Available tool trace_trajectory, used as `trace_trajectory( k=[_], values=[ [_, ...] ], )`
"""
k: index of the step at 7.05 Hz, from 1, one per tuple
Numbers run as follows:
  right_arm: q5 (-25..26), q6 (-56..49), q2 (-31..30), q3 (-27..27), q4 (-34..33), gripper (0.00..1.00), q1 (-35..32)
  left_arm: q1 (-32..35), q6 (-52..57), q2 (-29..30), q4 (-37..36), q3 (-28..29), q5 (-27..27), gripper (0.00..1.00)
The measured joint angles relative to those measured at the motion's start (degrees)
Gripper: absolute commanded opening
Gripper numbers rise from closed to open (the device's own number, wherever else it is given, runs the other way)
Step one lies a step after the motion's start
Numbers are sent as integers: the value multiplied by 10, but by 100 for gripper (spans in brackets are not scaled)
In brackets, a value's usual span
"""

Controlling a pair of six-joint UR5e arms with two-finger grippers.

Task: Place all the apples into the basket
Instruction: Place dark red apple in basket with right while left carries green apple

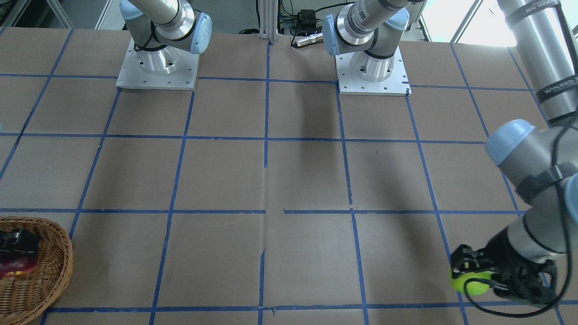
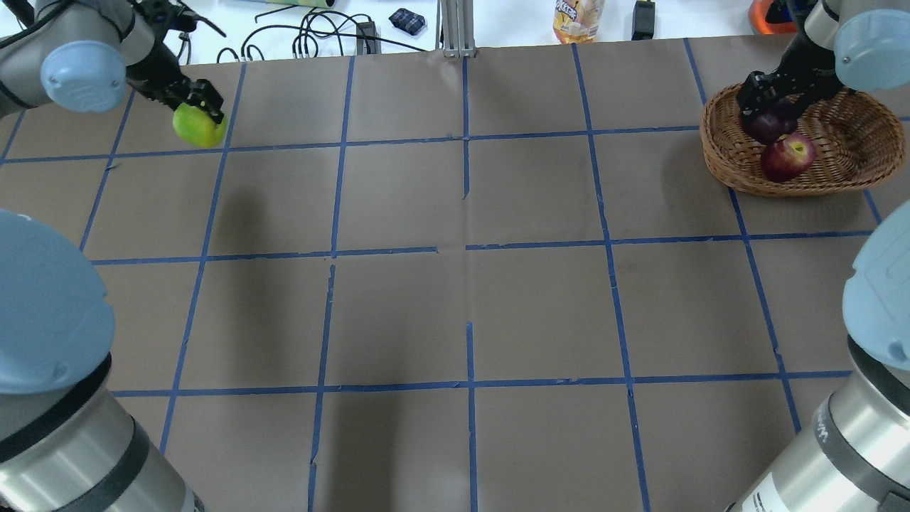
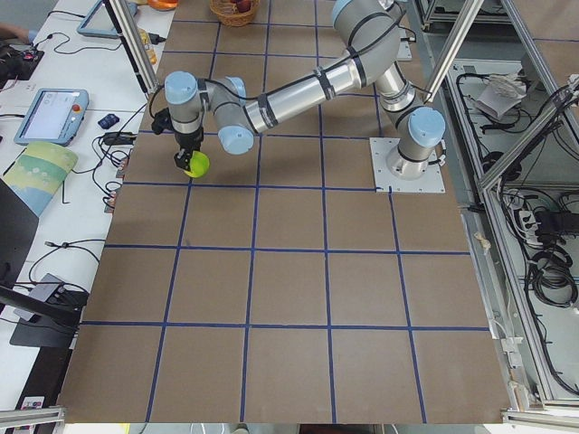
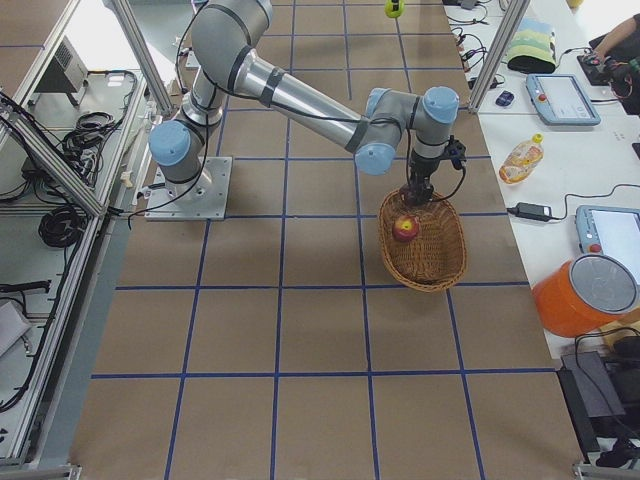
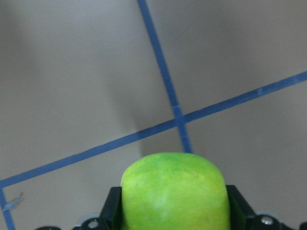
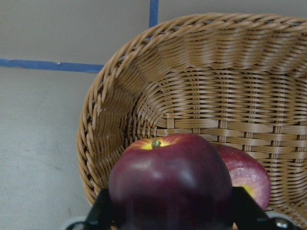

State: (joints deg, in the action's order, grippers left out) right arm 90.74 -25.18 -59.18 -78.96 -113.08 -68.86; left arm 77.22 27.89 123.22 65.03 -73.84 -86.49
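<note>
My left gripper (image 2: pixel 197 114) is shut on the lime green apple (image 2: pixel 200 126) and holds it above the table at the far left; the apple also fills the bottom of the left wrist view (image 5: pixel 175 191) and shows in the front view (image 1: pixel 472 280). My right gripper (image 2: pixel 766 107) is opening around the dark maroon apple (image 6: pixel 170 187) inside the wicker basket (image 2: pixel 718 153) at the far right. The red streaky apple (image 2: pixel 788 156) lies in the basket beside it, and shows in the right wrist view (image 6: pixel 247 175).
Both arm bases (image 1: pixel 157 67) stand on plates at the robot's side of the table. Cables and a snack bottle (image 2: pixel 577 18) lie beyond the far edge. Blue tape lines (image 2: pixel 467 249) grid the brown table.
</note>
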Motion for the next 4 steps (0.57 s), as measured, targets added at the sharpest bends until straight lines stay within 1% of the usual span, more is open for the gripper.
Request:
trace_trajectory(
  k=[1,2,4],
  values=[
    [-1,-6,3,0,2,100,6,56,-61,-2,4,2,6,0],
    [1,-7,-2,4,17,100,7,114,-134,3,-1,1,13,0],
    [-5,-4,-27,13,103,100,-1,227,-262,13,-30,-2,30,0]
  ],
)
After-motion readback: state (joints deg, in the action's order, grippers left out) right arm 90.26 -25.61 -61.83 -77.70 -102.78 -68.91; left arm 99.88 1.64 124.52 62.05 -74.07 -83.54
